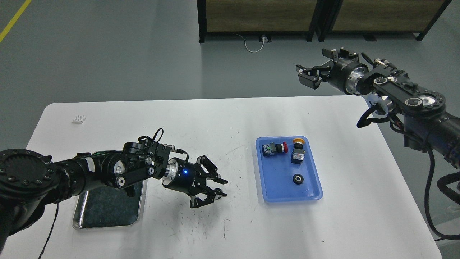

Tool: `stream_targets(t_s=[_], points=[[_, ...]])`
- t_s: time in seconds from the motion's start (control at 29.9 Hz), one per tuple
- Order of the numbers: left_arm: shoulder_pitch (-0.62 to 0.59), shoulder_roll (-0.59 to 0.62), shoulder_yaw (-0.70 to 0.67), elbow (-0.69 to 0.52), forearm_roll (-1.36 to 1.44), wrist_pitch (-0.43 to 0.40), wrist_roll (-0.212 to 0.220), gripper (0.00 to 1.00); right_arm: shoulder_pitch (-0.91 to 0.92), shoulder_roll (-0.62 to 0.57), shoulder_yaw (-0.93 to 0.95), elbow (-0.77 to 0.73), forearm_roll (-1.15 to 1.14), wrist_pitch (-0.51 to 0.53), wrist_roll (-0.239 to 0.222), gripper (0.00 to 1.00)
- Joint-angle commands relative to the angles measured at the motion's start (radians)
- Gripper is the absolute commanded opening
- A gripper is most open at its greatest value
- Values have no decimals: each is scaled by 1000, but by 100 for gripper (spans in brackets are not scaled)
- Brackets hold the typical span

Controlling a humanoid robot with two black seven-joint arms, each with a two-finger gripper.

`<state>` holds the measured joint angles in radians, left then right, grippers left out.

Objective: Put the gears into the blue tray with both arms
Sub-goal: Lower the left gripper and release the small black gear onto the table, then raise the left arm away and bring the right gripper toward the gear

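Observation:
The blue tray (278, 187) lies right of the table's middle. One gear (297, 178), a small black toothed wheel, rests on its floor near the front. My left gripper (220, 188) hovers low over the table, well left of the tray. It is shut on a second gear (217, 191), which shows only partly between the fingertips. My right gripper (313, 70) hangs high beyond the table's far right edge. It is open and holds nothing.
A red-capped switch (275, 148) and a yellow-capped switch (297, 151) lie at the back of the blue tray. A shiny steel tray (107, 210) sits at the front left under my left forearm. A small white piece (78, 118) lies far left.

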<state>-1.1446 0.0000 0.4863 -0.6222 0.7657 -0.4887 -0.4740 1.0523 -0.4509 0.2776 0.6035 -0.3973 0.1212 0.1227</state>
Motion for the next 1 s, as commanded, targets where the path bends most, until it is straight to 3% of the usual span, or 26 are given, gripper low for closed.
stream_targets(t_s=[0.0,0.1,0.27,0.37,0.63,0.97], points=[[0,0,0,-1,1,0,0,37,0,0,0,-1,0,0,0,97],[0,0,-2,1,-9,0,0,45,0,0,0,-1,0,0,0,97],[16,0,-17,15,-57,0,0,76,0,-2,0,1,2,2,2,97],[9,0,-18,42,-146,0,-1,88,-8,-2,-8,4,0,3,2,97],[-53,12,-81,104,-313,0,-2,96,-14,1,-46,31,-2,15,6,97],[-66,377,-281,105,-315,0,0,97,-41,63,-127,127,-9,38,12,98]])
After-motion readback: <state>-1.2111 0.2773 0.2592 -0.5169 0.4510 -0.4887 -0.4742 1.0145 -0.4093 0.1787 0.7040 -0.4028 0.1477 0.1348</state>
